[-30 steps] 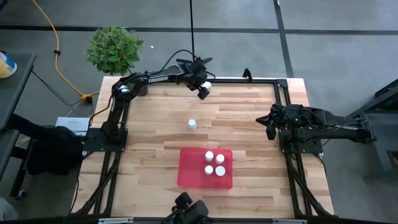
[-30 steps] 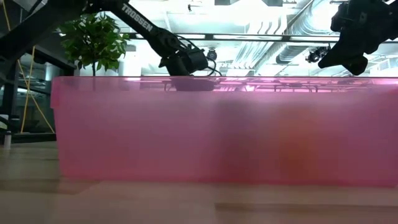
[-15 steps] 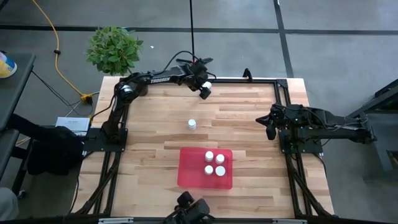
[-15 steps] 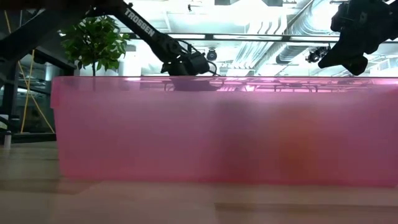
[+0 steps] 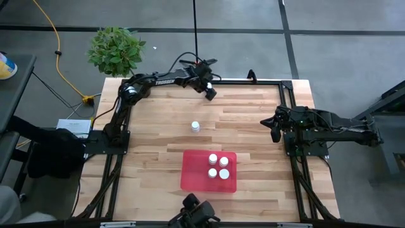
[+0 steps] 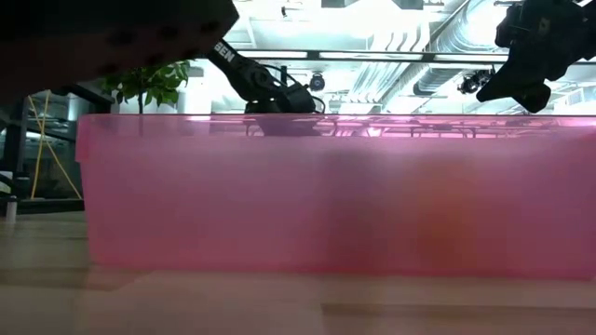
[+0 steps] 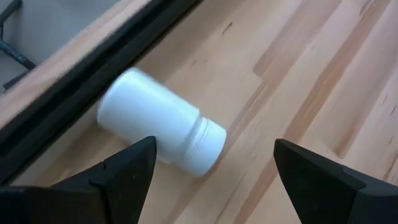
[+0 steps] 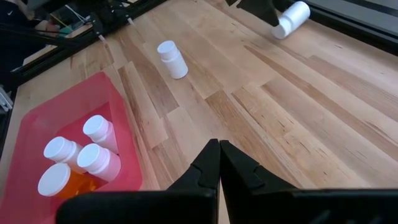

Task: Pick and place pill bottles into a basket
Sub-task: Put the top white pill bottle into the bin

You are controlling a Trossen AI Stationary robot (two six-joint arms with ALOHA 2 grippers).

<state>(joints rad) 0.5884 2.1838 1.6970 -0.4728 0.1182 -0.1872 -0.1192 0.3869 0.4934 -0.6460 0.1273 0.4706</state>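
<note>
**Left gripper over a toppled bottle at the far edge**

High view: the left gripper (image 5: 209,90) reaches to the far edge of the table (image 5: 253,126), by the dark frame rail. The right gripper (image 5: 274,128) hangs near the right edge, well apart from any bottle. One upright pill bottle (image 5: 195,126) stands alone mid-table. The red basket (image 5: 193,171) lies near the front edge with four white-capped bottles (image 5: 218,166) grouped in its right half.

Low view: the basket's pink wall (image 6: 326,195) fills most of the width, hiding its contents; both arms show above it.

Left wrist view: the fingers (image 7: 127,171) stand apart, with a bottle on its side (image 7: 158,121) on the wood between and beyond them, just beside the rail, untouched.

Right wrist view: the right gripper's fingertips (image 8: 208,163) meet, holding nothing. This view shows four bottles in the basket, the upright bottle beyond it, and the toppled one at the far rail
</note>
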